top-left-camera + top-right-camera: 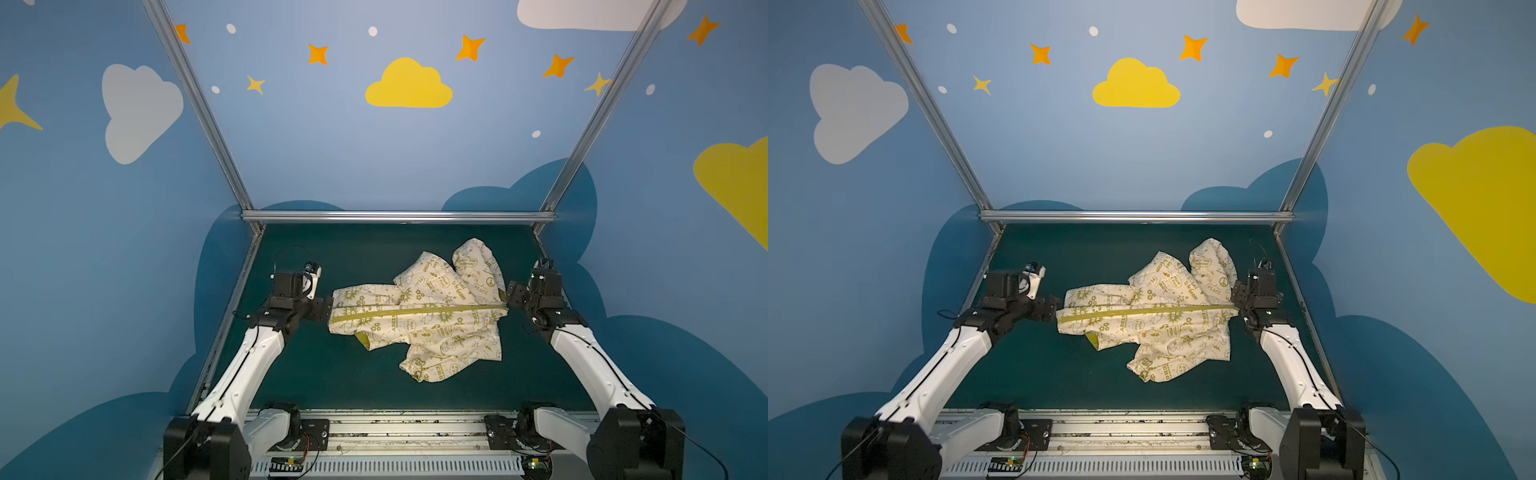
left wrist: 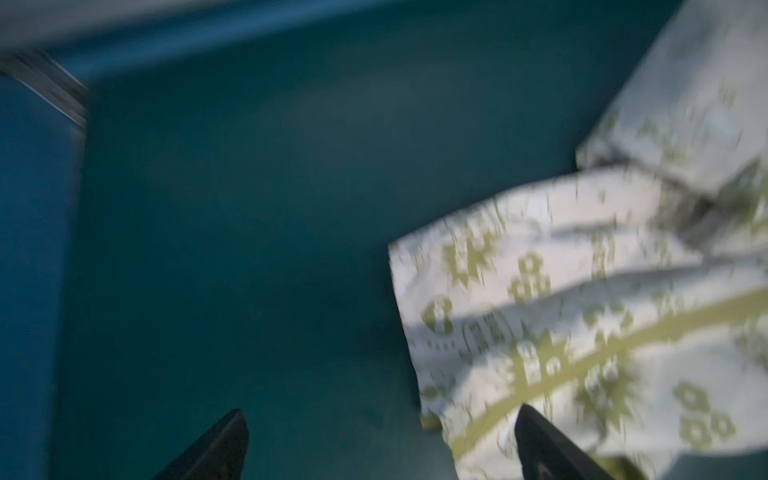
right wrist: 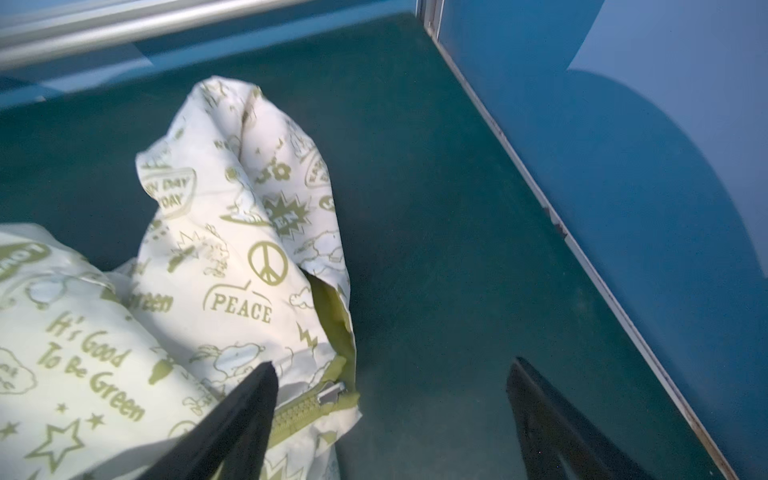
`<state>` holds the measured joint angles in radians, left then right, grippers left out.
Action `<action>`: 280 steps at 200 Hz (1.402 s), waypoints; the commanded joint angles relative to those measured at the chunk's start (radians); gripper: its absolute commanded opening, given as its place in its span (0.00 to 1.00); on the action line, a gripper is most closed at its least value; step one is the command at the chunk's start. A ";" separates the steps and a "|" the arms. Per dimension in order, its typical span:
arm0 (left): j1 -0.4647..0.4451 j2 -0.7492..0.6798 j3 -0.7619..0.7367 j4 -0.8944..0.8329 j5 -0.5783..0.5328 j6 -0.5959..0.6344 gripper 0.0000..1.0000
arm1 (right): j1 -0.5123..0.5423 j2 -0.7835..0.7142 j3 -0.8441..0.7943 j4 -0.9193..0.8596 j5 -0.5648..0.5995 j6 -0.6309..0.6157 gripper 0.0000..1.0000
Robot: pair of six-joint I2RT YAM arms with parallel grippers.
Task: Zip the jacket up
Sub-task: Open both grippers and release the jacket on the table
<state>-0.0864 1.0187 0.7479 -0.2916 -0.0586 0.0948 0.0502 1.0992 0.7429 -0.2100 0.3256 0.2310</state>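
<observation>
The jacket (image 1: 419,316) (image 1: 1146,320) lies flat on the green mat, cream with olive prints, hem to the left and hood (image 3: 249,199) to the far right. Its olive zipper band (image 1: 415,312) runs closed across the front, and the metal slider (image 3: 332,390) sits at the collar end. My left gripper (image 1: 328,309) (image 2: 382,419) is open at the hem, one finger (image 2: 540,440) over the fabric beside the zipper band (image 2: 582,357). My right gripper (image 1: 509,301) (image 3: 390,370) is open at the collar, with one finger (image 3: 249,407) over the zipper next to the slider. Neither holds anything.
Aluminium frame rails (image 1: 399,216) border the mat (image 1: 332,374) at the back and both sides, with blue painted walls (image 3: 623,166) close to the right arm. A lower sleeve (image 1: 419,365) of the jacket reaches toward the front.
</observation>
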 commanded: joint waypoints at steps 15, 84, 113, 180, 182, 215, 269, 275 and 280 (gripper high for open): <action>0.011 -0.168 -0.268 0.451 -0.092 -0.115 0.99 | 0.010 -0.072 -0.205 0.292 -0.006 -0.031 0.87; 0.013 -0.025 -0.536 0.791 -0.155 -0.229 0.99 | 0.014 0.104 -0.411 0.831 -0.080 -0.129 0.87; 0.017 0.070 -0.538 0.945 -0.154 -0.148 0.99 | 0.016 0.287 -0.449 1.104 -0.096 -0.183 0.87; 0.053 0.287 -0.504 1.180 -0.013 -0.082 0.99 | 0.011 0.440 -0.379 1.131 -0.143 -0.204 0.88; 0.053 0.283 -0.504 1.173 -0.008 -0.081 0.99 | 0.011 0.441 -0.381 1.137 -0.143 -0.204 0.88; 0.058 0.235 -0.502 1.107 -0.028 -0.077 0.99 | 0.010 0.435 -0.376 1.115 -0.145 -0.200 0.88; 0.103 0.561 -0.481 1.426 0.075 -0.094 0.99 | 0.011 0.425 -0.369 1.085 -0.145 -0.200 0.88; 0.103 0.572 -0.466 1.419 0.071 -0.092 0.99 | 0.013 0.428 -0.370 1.094 -0.142 -0.200 0.88; 0.103 0.548 -0.449 1.347 0.070 -0.095 0.99 | 0.013 0.429 -0.370 1.096 -0.142 -0.200 0.88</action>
<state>0.0135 1.5276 0.2546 0.9890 -0.0338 -0.0002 0.0624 1.5326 0.3607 0.8829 0.1890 0.0399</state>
